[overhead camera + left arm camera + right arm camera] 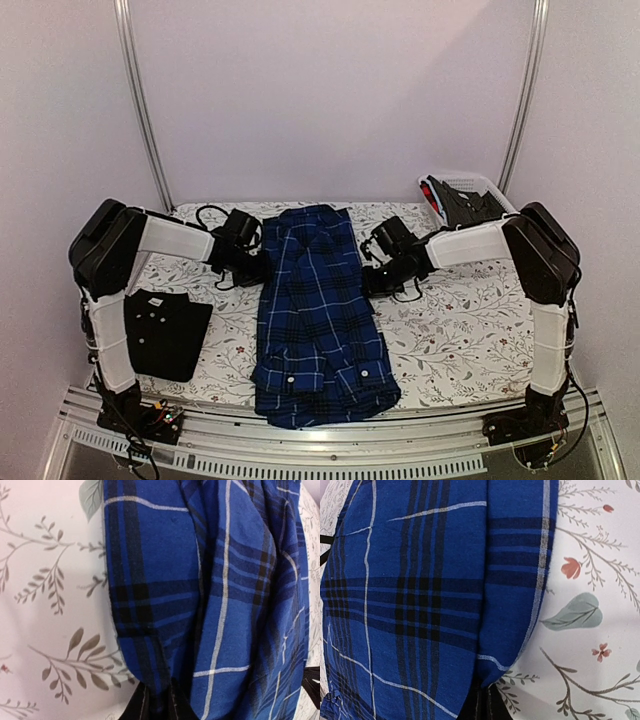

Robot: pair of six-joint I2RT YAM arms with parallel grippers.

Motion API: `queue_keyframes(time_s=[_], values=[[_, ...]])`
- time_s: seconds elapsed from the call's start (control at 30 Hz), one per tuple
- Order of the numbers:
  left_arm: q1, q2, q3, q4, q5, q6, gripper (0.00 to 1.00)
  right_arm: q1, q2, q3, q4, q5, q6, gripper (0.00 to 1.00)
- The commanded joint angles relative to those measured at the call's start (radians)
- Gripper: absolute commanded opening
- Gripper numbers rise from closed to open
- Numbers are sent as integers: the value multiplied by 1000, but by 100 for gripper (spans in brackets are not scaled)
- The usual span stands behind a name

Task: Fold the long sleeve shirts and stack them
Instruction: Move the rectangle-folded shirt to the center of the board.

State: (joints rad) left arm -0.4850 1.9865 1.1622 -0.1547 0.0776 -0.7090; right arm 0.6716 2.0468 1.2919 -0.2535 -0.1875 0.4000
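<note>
Blue shirt [320, 320] between left gripper [258, 272], right gripper [370, 281]

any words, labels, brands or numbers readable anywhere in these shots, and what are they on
No text can be read in any of the three views.
blue plaid shirt: only its check pattern and buttons, no tag showing.
black shirt: small white buttons, no print or label.
basket: its contents are too small to show any lettering.
tablecloth: floral print only, no words.
</note>
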Motion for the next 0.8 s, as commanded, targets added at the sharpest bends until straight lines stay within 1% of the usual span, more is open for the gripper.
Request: queue_keyframes(time_s=[0.0, 0.1, 0.17, 0.23, 0.3, 0.37, 0.4, 0.43, 0.53, 0.63, 0.77], values=[[38, 77, 94, -9, 9, 23, 10, -27, 68, 93, -5, 32, 13, 4], [59, 132, 175, -24, 20, 45, 10, -54, 108, 148, -5, 19, 16, 4], [69, 172, 236, -51, 29, 62, 13, -62, 120, 176, -12, 10, 16, 8], [75, 183, 287, -75, 34, 78, 21, -63, 116, 192, -22, 9, 6, 14], [78, 168, 298, -86, 35, 88, 29, -63, 100, 185, -29, 2, -1, 23], [78, 133, 285, -95, 36, 91, 41, -63, 73, 162, -36, 0, -5, 33], [77, 108, 270, -99, 37, 91, 47, -63, 55, 144, -36, -1, -7, 39], [77, 83, 251, -102, 42, 88, 50, -63, 27, 123, -35, -1, -7, 42], [69, -22, 160, -102, 53, 71, 50, -58, -41, 44, -27, -14, -1, 48], [52, -136, 44, -106, 44, 55, 50, -44, -124, -36, -23, -17, -1, 50], [17, -276, -134, -109, 57, 31, 50, -21, -207, -154, -14, -65, 14, 52]])
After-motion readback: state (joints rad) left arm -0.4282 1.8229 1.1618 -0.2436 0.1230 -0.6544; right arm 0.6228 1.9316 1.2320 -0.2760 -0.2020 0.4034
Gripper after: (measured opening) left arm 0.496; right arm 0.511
